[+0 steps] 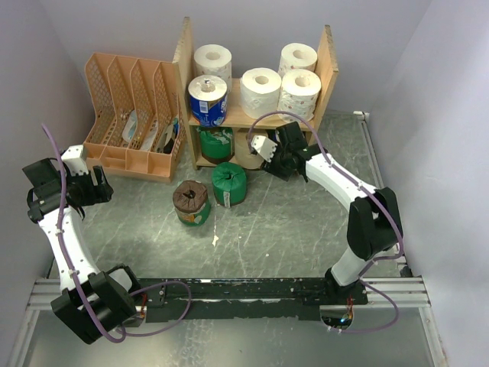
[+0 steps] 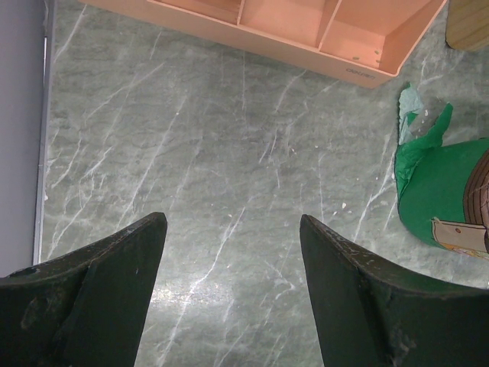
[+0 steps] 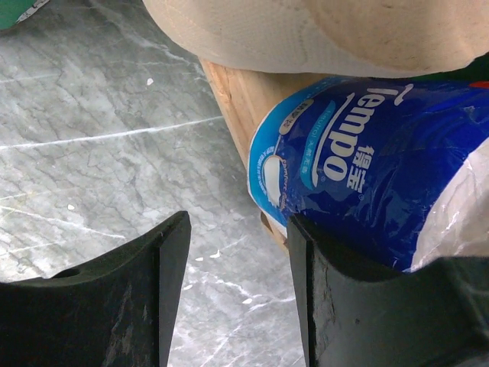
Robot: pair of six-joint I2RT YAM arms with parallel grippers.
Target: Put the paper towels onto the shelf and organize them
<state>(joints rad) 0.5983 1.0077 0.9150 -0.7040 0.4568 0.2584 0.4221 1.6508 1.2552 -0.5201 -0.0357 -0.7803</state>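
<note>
The wooden shelf (image 1: 328, 57) stands at the back. Its upper tier holds several white paper towels (image 1: 260, 90) and a blue one (image 1: 208, 99). A green roll (image 1: 216, 143) sits in the lower tier. A green roll (image 1: 229, 183) and a brown-topped green roll (image 1: 191, 202) stand on the table in front. My right gripper (image 1: 267, 149) is open at the lower tier. In the right wrist view it (image 3: 237, 229) is empty, with a blue wrapped roll (image 3: 359, 160) against the outside of its right finger and a white roll (image 3: 306, 30) beyond. My left gripper (image 1: 103, 187) is open and empty over bare table (image 2: 233, 229).
A peach slotted file organizer (image 1: 130, 115) stands left of the shelf; its base shows in the left wrist view (image 2: 306, 30). The brown-topped green roll (image 2: 435, 191) is at that view's right edge. Grey walls close in left, right and behind.
</note>
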